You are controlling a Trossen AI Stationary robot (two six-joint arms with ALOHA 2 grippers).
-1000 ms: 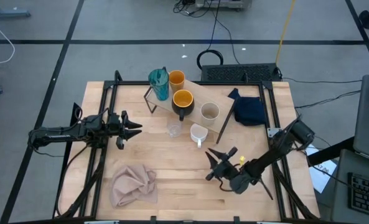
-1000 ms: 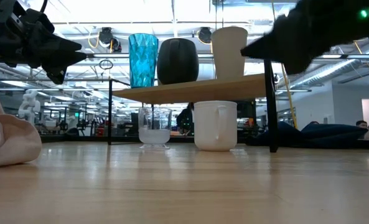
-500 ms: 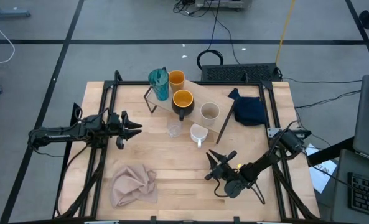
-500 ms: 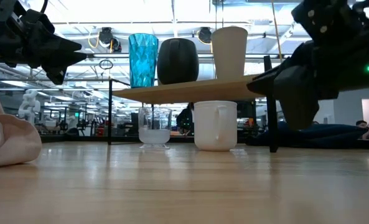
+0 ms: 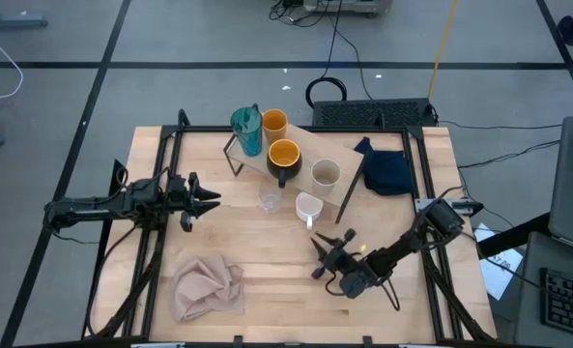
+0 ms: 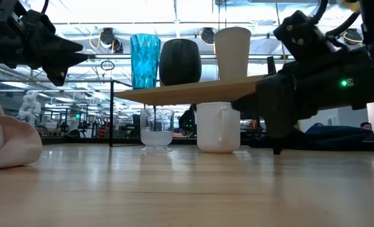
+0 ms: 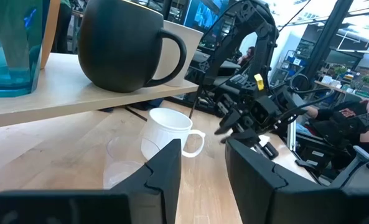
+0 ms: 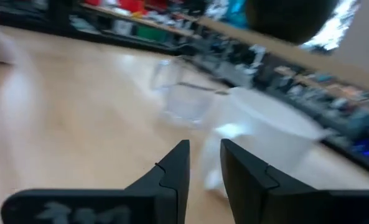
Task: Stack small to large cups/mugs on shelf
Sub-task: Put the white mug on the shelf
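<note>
On the shelf (image 5: 300,145) stand the teal tumbler (image 5: 246,130), the orange cup (image 5: 274,123), the black mug (image 5: 283,158) and the beige cup (image 5: 326,174). In front of the shelf, the white mug (image 5: 308,206) and the clear glass (image 5: 271,201) stand on the table. My right gripper (image 5: 327,246) hangs low over the table, near and right of the white mug (image 8: 265,143). It points at the mug, open and empty. My left gripper (image 5: 209,200) waits at the left, level, open and empty.
A pink cloth (image 5: 209,287) lies crumpled at the near left of the table. A navy cloth (image 5: 386,171) lies right of the shelf. The shelf's black wire legs (image 6: 275,120) stand close to my right gripper (image 6: 250,104). Bare wood stretches between the grippers.
My right gripper has sunk from above shelf height to the height of the white mug. It has moved a little toward the table's left, nearer the mug, and has rolled about its pointing line. The cups have stayed in place.
</note>
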